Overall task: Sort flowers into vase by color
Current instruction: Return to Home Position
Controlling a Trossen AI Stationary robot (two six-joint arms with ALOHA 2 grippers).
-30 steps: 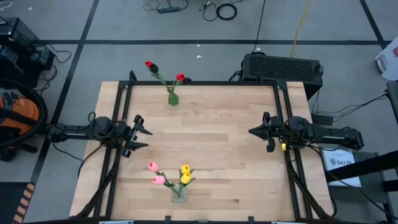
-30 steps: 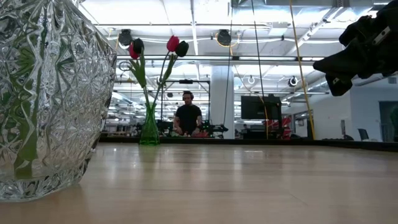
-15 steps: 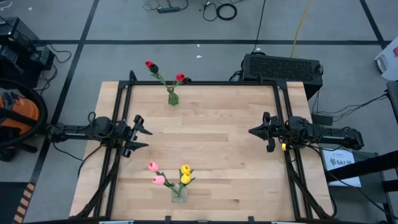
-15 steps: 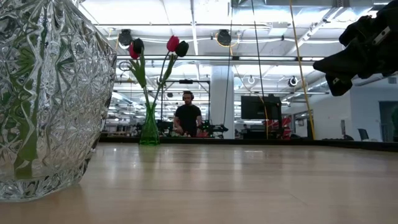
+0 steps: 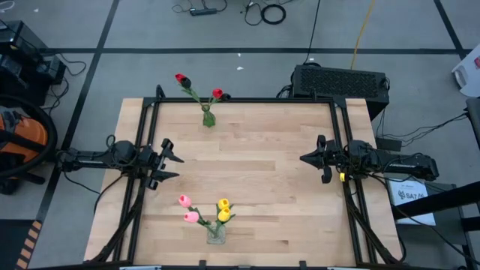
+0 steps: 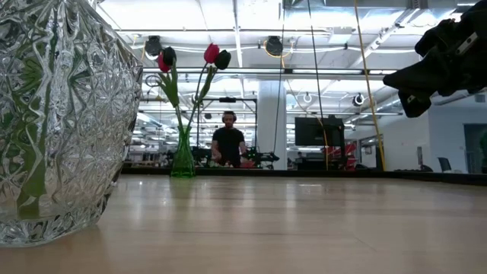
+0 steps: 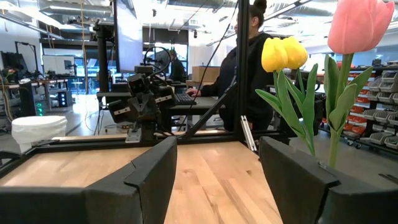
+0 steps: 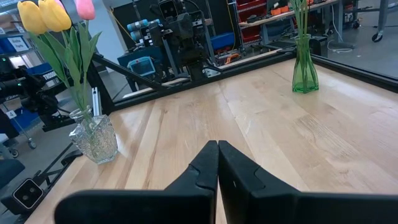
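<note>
Your flowers are sorted into two vases. The red and dark flowers (image 5: 217, 94) stand in the green vase (image 5: 208, 118), which sits upright at the far edge of the table (image 5: 262, 187) as the low view sees it. There you can count two red heads and two dark ones fanned out above its narrow neck. The pink flowers (image 5: 184, 200) and the yellow flowers (image 5: 223, 204) share the clear vase (image 5: 216, 234) at the near edge, the pink heads leaning to the left side and the yellow ones more upright. The two vases are well apart, with bare wood between them.

Your left gripper (image 5: 174, 166) is at the table's left edge, pointing inward, its fingers spread wide with nothing between them. Your right gripper (image 5: 304, 159) is at the right edge facing it, and its wrist view shows the two fingers pressed together on nothing. Both are well clear of the vases.

Beyond the table, a person (image 6: 229, 144) in a dark top stands at a bench in the room.
</note>
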